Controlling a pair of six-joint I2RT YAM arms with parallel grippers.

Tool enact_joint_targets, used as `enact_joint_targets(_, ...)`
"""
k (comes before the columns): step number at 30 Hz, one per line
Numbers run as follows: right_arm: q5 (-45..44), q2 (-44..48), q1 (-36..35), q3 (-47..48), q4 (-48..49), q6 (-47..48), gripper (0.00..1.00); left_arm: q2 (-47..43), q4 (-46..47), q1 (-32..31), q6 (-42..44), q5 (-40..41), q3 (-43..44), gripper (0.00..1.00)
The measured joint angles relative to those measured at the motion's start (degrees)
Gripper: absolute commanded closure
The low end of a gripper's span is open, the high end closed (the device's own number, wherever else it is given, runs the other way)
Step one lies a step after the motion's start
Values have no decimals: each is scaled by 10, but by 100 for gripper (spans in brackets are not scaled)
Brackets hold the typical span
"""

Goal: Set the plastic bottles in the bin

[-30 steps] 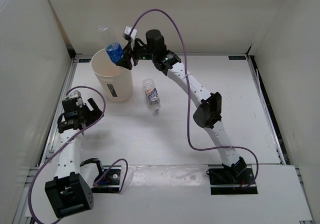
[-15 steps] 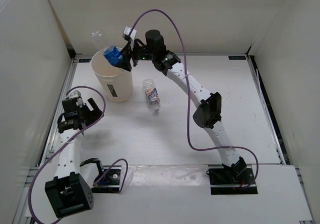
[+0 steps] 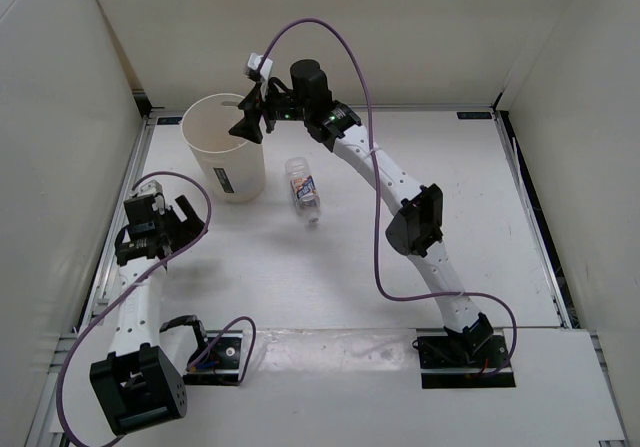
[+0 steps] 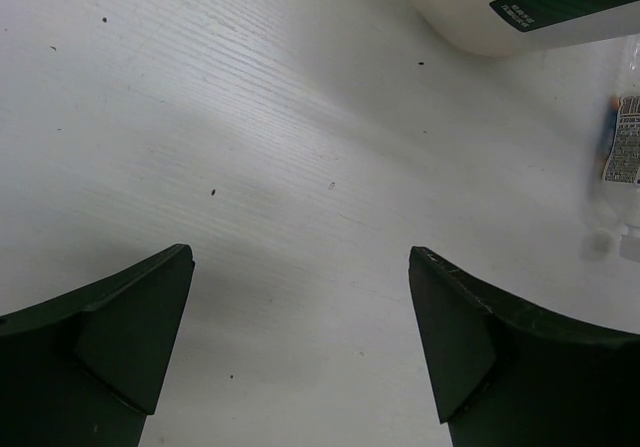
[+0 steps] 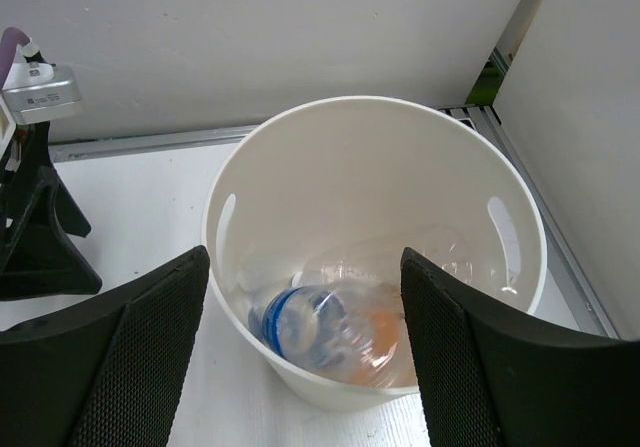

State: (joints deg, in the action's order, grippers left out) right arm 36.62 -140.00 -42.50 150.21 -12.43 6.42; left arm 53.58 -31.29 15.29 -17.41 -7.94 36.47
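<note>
Two bottles (image 5: 310, 329) lie inside the bin (image 5: 375, 102) beneath the right tool (image 5: 303, 287), spread empty; third bottle (image 3: 303, 192) outside; left tool (image 4: 300, 267) likewise spread.

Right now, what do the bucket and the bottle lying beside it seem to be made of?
The bucket looks like cream-white moulded plastic: smooth, opaque walls with a soft sheen. The bottle looks like thin clear plastic, probably glossy: see-through body with a printed label.
</note>
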Motion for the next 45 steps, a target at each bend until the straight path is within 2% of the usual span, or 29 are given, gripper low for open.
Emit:
enact_joint_targets(15,-22,0,0,0,10,-10,21,-1,0,0,4,-3,0,0)
enact_joint_targets(20,-162,2,2,-1,37,-46,21,-1,0,0,9,-7,0,0)
enact_joint_targets(24,-276,38,16,-68,42,-78,21,-1,0,0,9,-13,0,0)
enact_joint_targets(27,-334,67,32,-114,25,-108,19,-1,0,0,9,-19,0,0)
enact_joint_targets(31,-372,77,58,-120,-14,-147,18,-1,0,0,9,-26,0,0)
enact_joint_targets(36,-349,92,88,-170,-57,-166,15,-3,-3,0,9,-35,0,0)
enact_joint_targets(40,-273,92,100,-215,-120,-165,13,-9,-13,0,14,-42,3,0)
enact_joint_targets(41,-252,89,100,-217,-151,-159,10,-12,-15,0,16,-45,5,0)
enact_joint_targets(45,-200,25,93,-126,-288,-129,10,-22,-24,0,22,-46,11,0)
